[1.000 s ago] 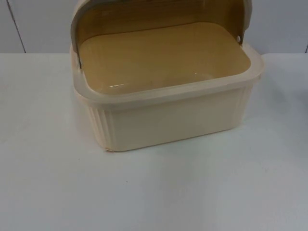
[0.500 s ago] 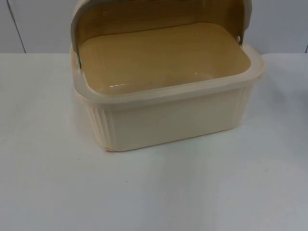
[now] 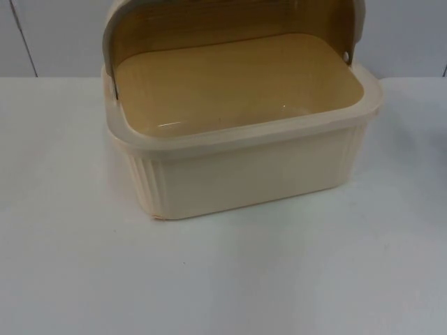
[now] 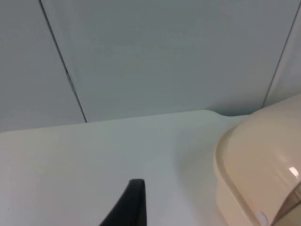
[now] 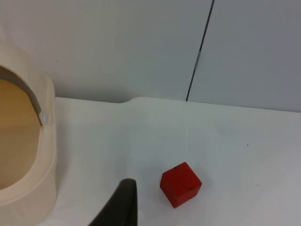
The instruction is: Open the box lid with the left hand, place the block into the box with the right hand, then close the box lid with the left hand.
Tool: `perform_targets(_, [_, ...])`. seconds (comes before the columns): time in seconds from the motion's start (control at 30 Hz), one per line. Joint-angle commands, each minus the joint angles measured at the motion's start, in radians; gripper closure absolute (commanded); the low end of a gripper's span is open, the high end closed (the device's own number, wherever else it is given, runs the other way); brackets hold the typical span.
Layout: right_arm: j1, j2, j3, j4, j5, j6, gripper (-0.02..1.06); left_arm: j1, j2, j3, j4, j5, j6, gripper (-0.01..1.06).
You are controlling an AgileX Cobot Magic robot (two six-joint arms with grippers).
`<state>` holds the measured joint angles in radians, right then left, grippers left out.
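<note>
Box [image 3: 244, 174], cream plastic with a ribbed front wall, stands on the white table [image 3: 223, 279] toward the far side, close to the grey partition wall [image 3: 56, 35]. Its long axis runs across the top view from left to right, turned a little so that the right end sits farther back than the left; the front left corner is the nearest point. The lid [image 3: 230, 21] is swung up and back on its side pivots, standing as an arched hood over the rear of the box, so the opening faces up and forward. The tan inner floor is exposed, with nothing lying on it.

Block [image 5: 180, 184], a red cube, rests on the table outside the box, to the box's right side and apart from its wall. It is set diagonally in the right wrist view, one vertical edge turned toward the camera. It is untouched.

Right gripper: one black fingertip [image 5: 120, 205] shows, low over the table between the box's right end [image 5: 28, 155] and the block, close to the block but not in contact with it. Whether this claw is spread or closed cannot be told.

Left gripper: one black fingertip [image 4: 129, 207] shows over bare table beside the box's left end [image 4: 256, 174], clear of it. Its state cannot be told either; nothing is seen in its grasp.
</note>
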<state>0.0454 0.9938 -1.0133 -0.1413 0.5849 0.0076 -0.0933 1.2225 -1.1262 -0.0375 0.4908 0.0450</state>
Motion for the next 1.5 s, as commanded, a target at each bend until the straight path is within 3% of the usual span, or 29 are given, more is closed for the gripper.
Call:
perform_targets(0.0, [-0.002,0.065,-0.043,-0.012,-0.034,-0.001,-0.01,-0.007,-0.013,0.004,-0.019,0.004,-0.009,0.0])
perform_targets(0.1, [-0.002,0.149,-0.119,-0.012,-0.03,-0.04,-0.01,-0.007,-0.015,0.004,-0.019,0.004,-0.009,0.0])
perform_targets(0.27, [-0.004,0.342,-0.325,-0.012,0.054,-0.117,-0.01,-0.007,-0.015,0.004,-0.019,0.004,-0.009,0.0])
perform_targets(0.37, [-0.053,0.441,-0.414,0.085,0.05,-0.159,-0.01,-0.007,-0.015,0.004,-0.019,0.004,-0.009,0.0])
perform_targets(0.4, [-0.053,0.441,-0.414,0.085,0.05,-0.159,-0.01,-0.007,-0.015,0.004,-0.019,0.004,-0.009,0.0])
perform_targets(0.57, [-0.221,0.556,-0.431,0.353,0.019,-0.351,-0.01,-0.007,-0.015,0.004,-0.015,0.004,-0.009,0.0])
perform_targets(0.73, [-0.254,0.619,-0.431,0.35,-0.004,-0.436,-0.01,-0.007,-0.015,0.004,-0.015,0.004,-0.009,0.0])
perform_targets(0.87, [-0.256,0.745,-0.431,0.361,-0.098,-0.474,-0.01,-0.007,-0.015,0.004,-0.015,0.002,-0.009,0.0])
perform_targets(1.0, [-0.255,0.846,-0.431,0.425,-0.122,-0.482,-0.01,-0.007,-0.015,0.004,-0.015,0.002,-0.009,0.0])
perform_targets(1.1, [-0.255,0.915,-0.431,0.482,-0.109,-0.562,-0.01,-0.007,-0.015,0.004,-0.015,0.002,-0.009,0.0])
perform_targets(1.23, [-0.255,1.019,-0.431,0.797,-0.043,-0.89,-0.01,-0.007,-0.015,0.004,-0.015,0.004,-0.009,0.0])
perform_targets(1.3, [-0.255,1.037,-0.431,0.808,-0.064,-0.896,-0.01,-0.007,-0.015,0.004,-0.015,0.004,-0.009,0.0])
perform_targets(1.4, [-0.233,1.082,-0.431,0.716,-0.133,-0.905,-0.01,-0.007,-0.015,0.004,-0.015,0.008,-0.009,0.0])
perform_targets(1.47, [-0.231,1.099,-0.433,0.703,-0.151,-0.934,-0.01,-0.007,-0.015,0.004,-0.015,0.015,-0.009,0.0])
